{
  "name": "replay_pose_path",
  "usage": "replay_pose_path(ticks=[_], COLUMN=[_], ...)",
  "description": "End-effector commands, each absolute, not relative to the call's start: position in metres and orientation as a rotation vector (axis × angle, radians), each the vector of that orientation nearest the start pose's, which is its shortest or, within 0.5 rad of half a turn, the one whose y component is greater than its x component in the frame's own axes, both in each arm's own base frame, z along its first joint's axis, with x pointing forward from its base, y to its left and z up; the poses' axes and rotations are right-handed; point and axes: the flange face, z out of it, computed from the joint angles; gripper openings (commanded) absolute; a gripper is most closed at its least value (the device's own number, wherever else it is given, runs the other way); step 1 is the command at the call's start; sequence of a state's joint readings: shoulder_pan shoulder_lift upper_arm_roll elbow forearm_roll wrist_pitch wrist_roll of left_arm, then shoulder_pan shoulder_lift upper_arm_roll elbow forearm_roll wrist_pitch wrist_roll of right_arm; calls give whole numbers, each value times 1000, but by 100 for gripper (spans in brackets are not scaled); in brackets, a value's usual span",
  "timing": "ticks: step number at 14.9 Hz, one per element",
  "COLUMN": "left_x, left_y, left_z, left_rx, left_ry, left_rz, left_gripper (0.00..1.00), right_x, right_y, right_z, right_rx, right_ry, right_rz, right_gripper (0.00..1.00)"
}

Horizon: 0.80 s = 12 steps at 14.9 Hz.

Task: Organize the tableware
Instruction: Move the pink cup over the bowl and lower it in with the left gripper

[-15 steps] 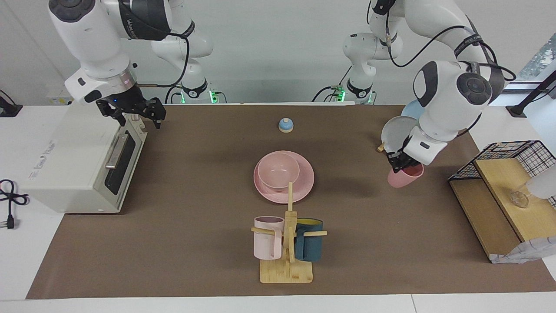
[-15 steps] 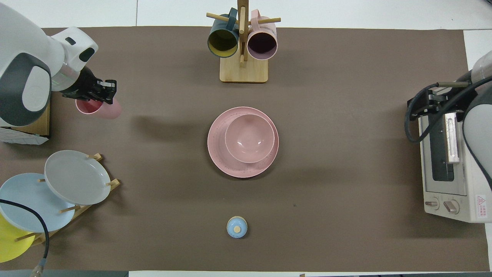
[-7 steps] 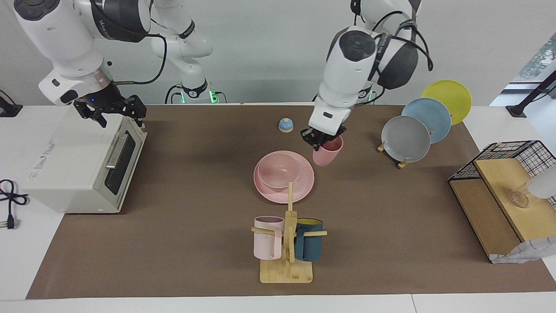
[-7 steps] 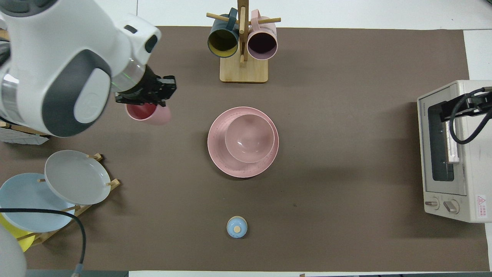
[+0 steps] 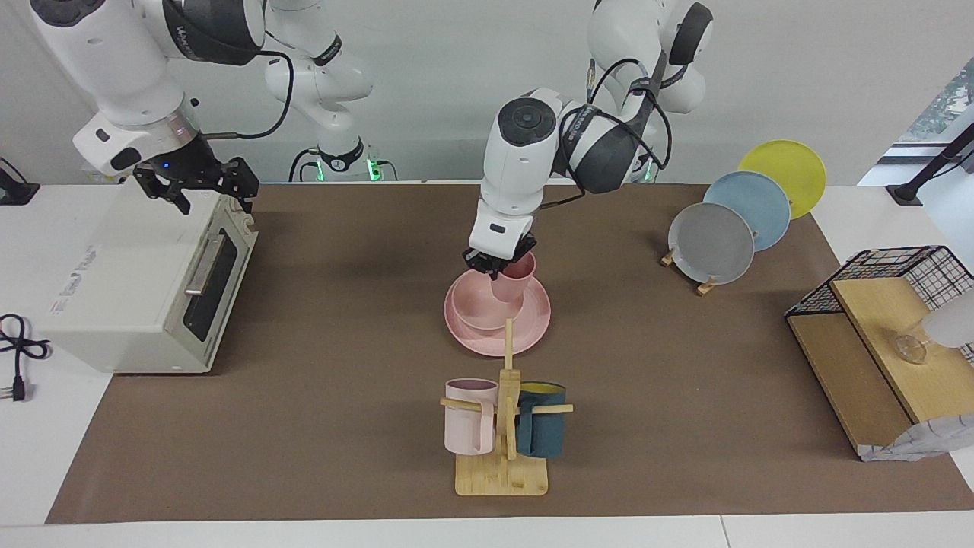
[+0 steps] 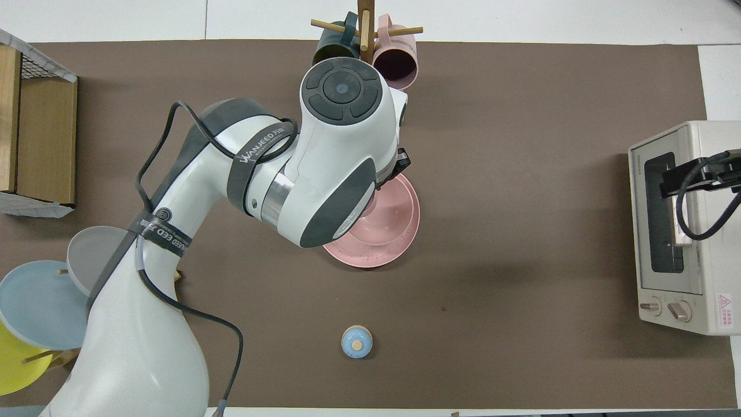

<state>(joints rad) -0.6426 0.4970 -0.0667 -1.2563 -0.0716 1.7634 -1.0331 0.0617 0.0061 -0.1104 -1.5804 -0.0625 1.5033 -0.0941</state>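
The pink plate lies mid-table with the pink bowl on it. My left gripper is shut on the rim of the pink cup and holds it upright over the bowl, its base down at the bowl's rim; I cannot tell if it touches. In the overhead view the left arm hides most of the cup and part of the bowl, and only part of the plate shows. My right gripper is open and empty, waiting over the top front edge of the toaster oven.
A wooden mug tree with a pale-pink and a teal mug stands farther from the robots than the plate. A rack of grey, blue and yellow plates and a wire-and-wood shelf stand toward the left arm's end. A small blue knob sits near the robots.
My left arm has carried the pink cup from the shelf end of the table across to the middle, over the bowl. The right gripper has moved slightly over the oven.
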Motion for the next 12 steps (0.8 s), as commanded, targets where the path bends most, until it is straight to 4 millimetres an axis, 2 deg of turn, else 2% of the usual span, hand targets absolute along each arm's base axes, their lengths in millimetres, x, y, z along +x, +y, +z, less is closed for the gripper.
replay_pose_path(ticks=[1, 5, 12], left_x=[542, 531, 522], left_y=[-462, -481, -490], left_z=[475, 451, 421], left_rx=[-3155, -3144, -3142], left_ry=[-603, -624, -625], left_rz=[90, 100, 74], left_gripper=[0, 0, 0], right_x=[550, 554, 553], right_y=[-35, -38, -43], right_z=[606, 601, 603], right_rx=[-3196, -3195, -3187], right_ry=[-107, -97, -64], right_rz=[84, 114, 110], right_gripper=[100, 100, 100])
